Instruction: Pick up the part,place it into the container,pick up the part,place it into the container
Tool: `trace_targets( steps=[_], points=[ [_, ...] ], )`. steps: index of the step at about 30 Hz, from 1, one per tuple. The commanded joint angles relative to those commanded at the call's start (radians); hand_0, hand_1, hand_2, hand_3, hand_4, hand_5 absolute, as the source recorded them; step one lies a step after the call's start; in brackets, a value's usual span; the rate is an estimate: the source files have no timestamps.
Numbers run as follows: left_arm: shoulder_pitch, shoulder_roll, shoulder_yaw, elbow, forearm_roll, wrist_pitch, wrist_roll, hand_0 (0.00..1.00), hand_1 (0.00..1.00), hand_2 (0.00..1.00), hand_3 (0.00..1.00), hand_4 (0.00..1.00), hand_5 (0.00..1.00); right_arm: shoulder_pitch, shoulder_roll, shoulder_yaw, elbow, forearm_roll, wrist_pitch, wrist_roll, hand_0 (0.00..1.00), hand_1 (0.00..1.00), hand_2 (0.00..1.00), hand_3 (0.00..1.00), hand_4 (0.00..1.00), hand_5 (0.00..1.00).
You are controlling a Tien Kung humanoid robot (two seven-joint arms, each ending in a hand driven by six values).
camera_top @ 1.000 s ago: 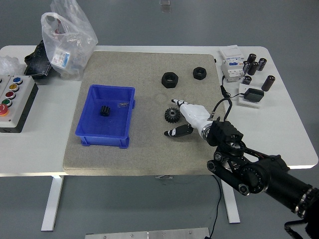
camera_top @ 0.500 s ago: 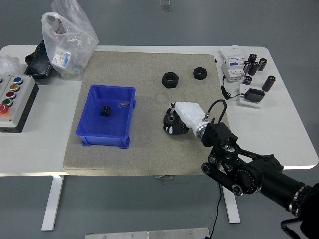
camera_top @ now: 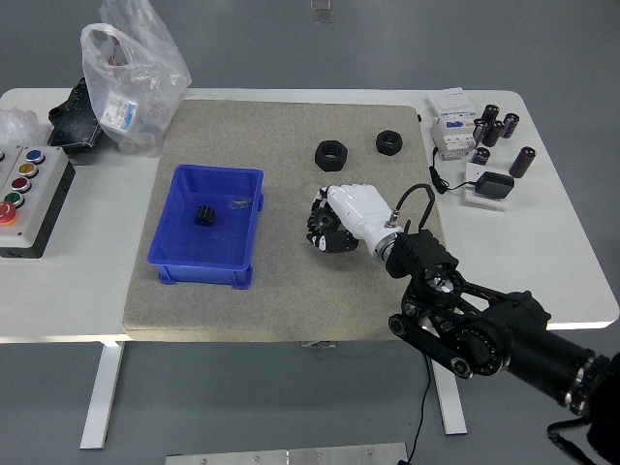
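So my right hand [camera_top: 334, 221] is curled around the small black gear [camera_top: 320, 232] on the grey mat [camera_top: 281, 281], just right of the blue container [camera_top: 165, 260]. Judging by that, this is the pick-up. Best bet: keep the fingers snug on the gear's rim, lift straight up so it clears the mat, then carry it left over the container's wall before letting go. Count-wise: one gear already in the container [camera_top: 203, 214], one in my hand, two black hex nuts [camera_top: 331, 155] further back on the mat. Left hand isn't in the picture.
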Motion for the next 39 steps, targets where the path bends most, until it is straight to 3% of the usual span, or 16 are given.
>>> trace_targets(
  steps=[10, 19, 24, 25, 29, 30, 35, 36, 39],
  points=[
    [-0.007, 0.002, 0.008, 0.000, -0.006, 0.001, 0.003, 0.668, 0.656, 0.625, 0.761, 0.617, 0.200, 0.099, 0.076, -0.158, 0.064, 0.039, -0.045, 0.032, 0.265, 0.422, 0.289, 0.465, 0.575, 0.077],
    [-0.007, 0.003, 0.011, 0.000, -0.009, 0.001, 0.006, 0.668, 0.656, 0.627, 0.762, 0.621, 0.205, 0.124, 0.076, -0.205, 0.083, -0.007, -0.074, 0.034, 0.257, 0.422, 0.293, 0.469, 0.554, 0.068],
    [-0.008, 0.005, 0.014, 0.000, -0.010, 0.001, 0.005, 0.668, 0.656, 0.627, 0.762, 0.621, 0.205, 0.131, 0.076, -0.228, 0.079, 0.001, -0.049, 0.055, 0.257, 0.422, 0.293, 0.469, 0.554, 0.068],
    [-0.009, 0.006, 0.015, 0.000, -0.011, 0.001, 0.005, 0.668, 0.656, 0.628, 0.764, 0.625, 0.209, 0.133, 0.076, -0.229, 0.078, -0.002, -0.036, 0.060, 0.272, 0.449, 0.428, 0.567, 0.566, 0.074],
    [-0.009, 0.007, 0.020, 0.000, -0.015, 0.001, 0.005, 0.668, 0.656, 0.628, 0.764, 0.625, 0.209, 0.146, 0.076, -0.217, 0.076, -0.042, 0.013, 0.083, 0.272, 0.449, 0.428, 0.567, 0.566, 0.074],
    [-0.010, 0.007, 0.022, 0.000, -0.017, 0.001, 0.005, 0.668, 0.657, 0.628, 0.767, 0.628, 0.212, 0.150, 0.076, -0.214, 0.076, -0.051, 0.020, 0.086, 0.314, 0.542, 0.615, 0.666, 0.515, 0.102],
    [-0.012, 0.007, 0.029, 0.000, -0.023, 0.002, 0.007, 0.668, 0.657, 0.628, 0.767, 0.628, 0.212, 0.154, 0.076, -0.212, 0.060, -0.079, 0.033, 0.085, 0.314, 0.542, 0.615, 0.666, 0.515, 0.102],
    [-0.013, 0.007, 0.031, 0.000, -0.025, 0.002, 0.007, 0.668, 0.656, 0.629, 0.767, 0.628, 0.213, 0.153, 0.076, -0.214, 0.057, -0.081, 0.035, 0.083, 0.355, 0.646, 0.686, 0.690, 0.532, 0.115],
    [-0.013, 0.008, 0.034, 0.000, -0.027, 0.002, 0.007, 0.668, 0.656, 0.629, 0.767, 0.628, 0.213, 0.152, 0.076, -0.224, 0.051, -0.082, 0.042, 0.078, 0.355, 0.646, 0.686, 0.690, 0.532, 0.115]
  ],
)
